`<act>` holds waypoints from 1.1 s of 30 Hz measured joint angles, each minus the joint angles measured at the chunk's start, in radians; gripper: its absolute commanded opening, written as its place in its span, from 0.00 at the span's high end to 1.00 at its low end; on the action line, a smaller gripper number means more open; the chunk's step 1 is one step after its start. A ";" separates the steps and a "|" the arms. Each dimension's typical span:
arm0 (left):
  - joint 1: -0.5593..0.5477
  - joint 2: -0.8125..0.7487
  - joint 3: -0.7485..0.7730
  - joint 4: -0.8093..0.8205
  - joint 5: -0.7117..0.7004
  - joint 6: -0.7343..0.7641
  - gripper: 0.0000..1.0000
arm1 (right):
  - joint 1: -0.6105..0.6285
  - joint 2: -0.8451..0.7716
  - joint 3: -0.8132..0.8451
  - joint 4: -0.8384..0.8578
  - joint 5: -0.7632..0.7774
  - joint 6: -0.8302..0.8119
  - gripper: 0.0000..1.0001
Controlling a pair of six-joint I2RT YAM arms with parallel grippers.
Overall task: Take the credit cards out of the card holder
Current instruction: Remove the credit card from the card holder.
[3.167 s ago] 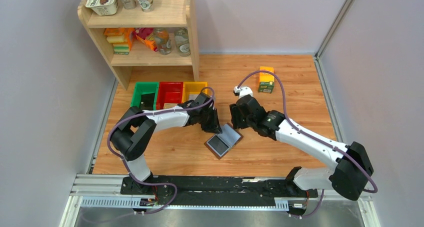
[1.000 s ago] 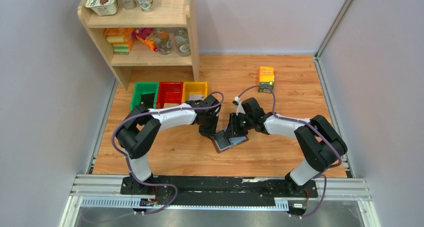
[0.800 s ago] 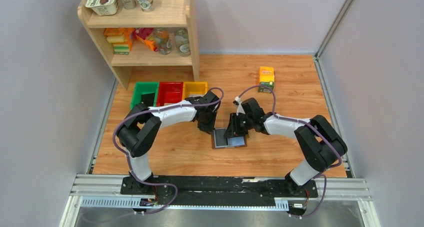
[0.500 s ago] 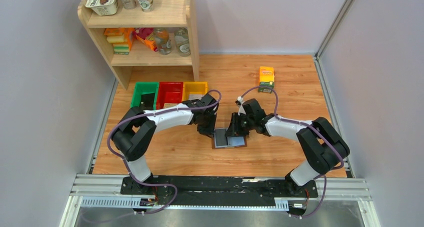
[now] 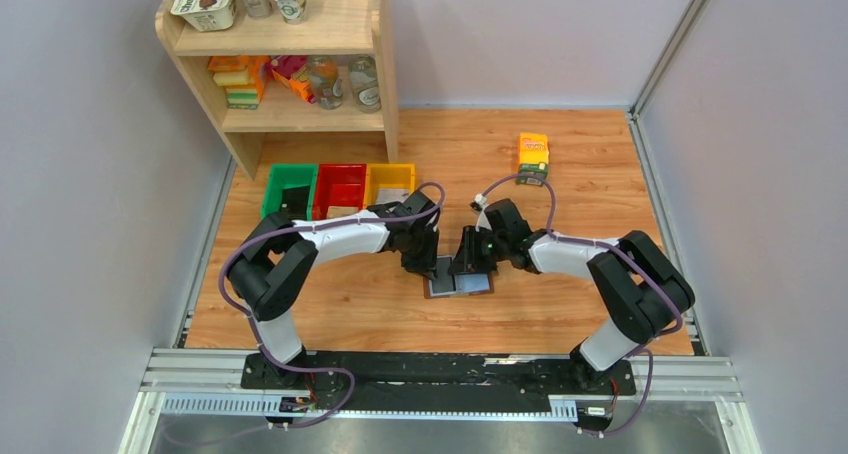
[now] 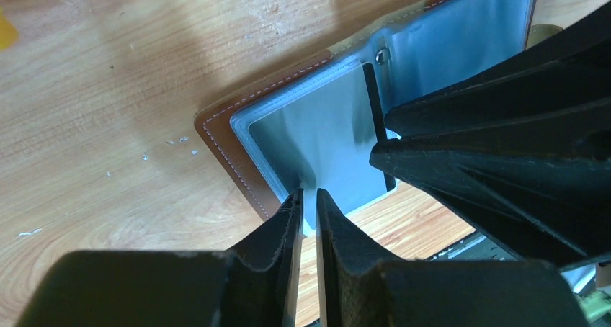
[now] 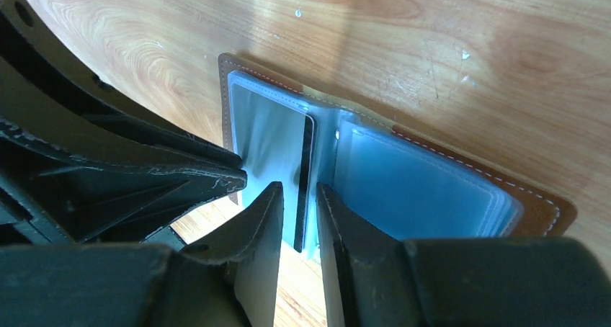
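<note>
- the small brown leather book-like card holder (image 5: 478, 283) lies open and flat on the wooden table (image 5: 590, 189), between the two grippers and near the table's middle.
- change noted: a few seconds ago it lay on a diagonal with both grippers just beyond its far side. it now sits square to the table's near edge, and both grippers are down on it.
- the left gripper (image 6: 308, 199) is all but closed, with only a sliver of gap. the near edge of the pale grey-blue clear sleeve (image 6: 317, 143) on the left page sits in that sliver, so the gripper appears to pinch it.
- the right gripper (image 7: 297, 197) has its jaws a narrow way apart. they straddle the dark credit card (image 7: 305, 165), which shows as a thin strip beside the spine. pad contact with the card is not shown.
- judgement: the holder is steadied and one card is presented. extraction is only beginning, and no card lies outside the holder.
- risk: the sleeve may lift with the card if the left hold slips.
</note>
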 measured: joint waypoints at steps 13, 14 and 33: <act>0.001 -0.001 -0.022 0.014 0.005 -0.002 0.88 | -0.012 0.013 -0.006 0.052 -0.064 0.011 0.72; 0.001 -0.002 -0.023 0.014 0.005 -0.002 0.89 | -0.012 0.011 -0.008 0.056 -0.070 0.013 0.72; 0.003 -0.016 -0.047 0.000 -0.026 -0.002 1.00 | -0.024 0.024 -0.024 0.180 -0.170 0.029 0.76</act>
